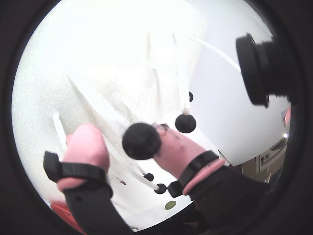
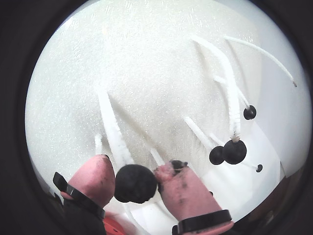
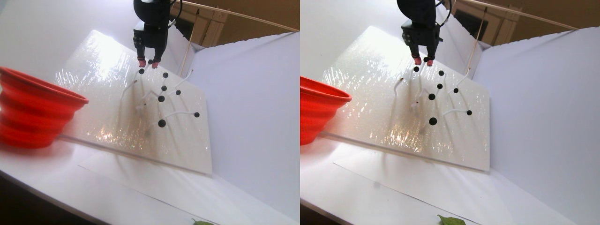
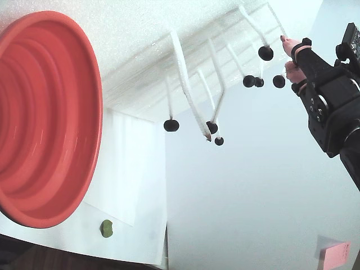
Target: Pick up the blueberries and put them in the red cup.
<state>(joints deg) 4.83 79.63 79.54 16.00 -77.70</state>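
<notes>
A blueberry [image 1: 141,141] [image 2: 135,183] sits between the pink fingertips of my gripper [image 1: 124,133] [image 2: 134,165]. It rests against the right finger as a wrist view shows it, and a gap shows on the left side. The jaws stand open around it. More blueberries [image 1: 185,123] [image 2: 234,151] [image 4: 171,125] hang on white stems from the tilted white foam board [image 3: 108,70]. In the stereo pair view the gripper [image 3: 148,62] is at the board's upper part. The red cup [image 4: 45,112] [image 3: 28,108] stands to the left of the board, and its rim [image 2: 115,227] shows under the fingers.
A small green lump [image 4: 106,228] lies on the white sheet near the cup. A pink note [image 4: 337,254] lies at the lower right of the fixed view. White walls [image 3: 243,93] enclose the board. A black camera body [image 1: 254,68] juts in beside the gripper.
</notes>
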